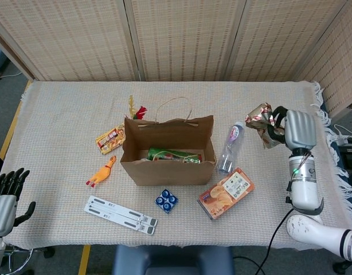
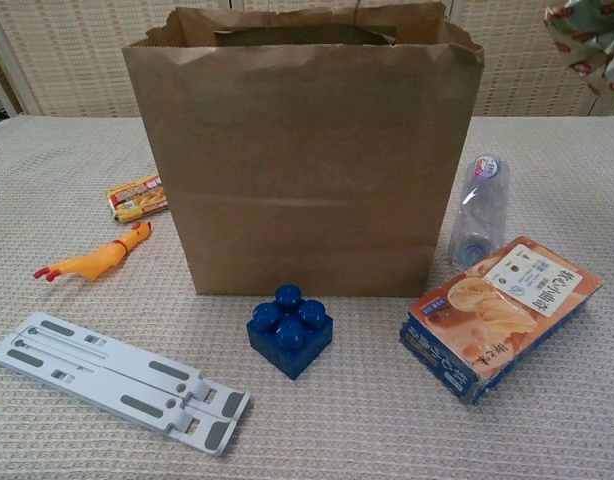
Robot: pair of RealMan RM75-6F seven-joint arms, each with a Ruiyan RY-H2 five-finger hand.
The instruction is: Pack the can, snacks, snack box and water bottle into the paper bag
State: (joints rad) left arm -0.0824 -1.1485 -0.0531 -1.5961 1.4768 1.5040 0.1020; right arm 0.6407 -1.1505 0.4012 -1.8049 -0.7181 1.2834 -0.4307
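Woven cloth covers the table [image 1: 61,109] I'm working over, reed screens behind. Nearest me sit a grey folding stand [image 1: 121,215] and a blue brick [image 1: 166,201]; my left hand [image 1: 5,197] idles at the near left corner, fingers spread. Right of the brick lies the snack box [image 1: 226,192], the water bottle [image 1: 229,146] just beyond it. Mid-table the paper bag [image 1: 167,151] stands with the can [image 1: 173,155] inside. Farther right, my right hand [image 1: 293,130] grips the crinkled snacks [image 1: 262,119] aloft.
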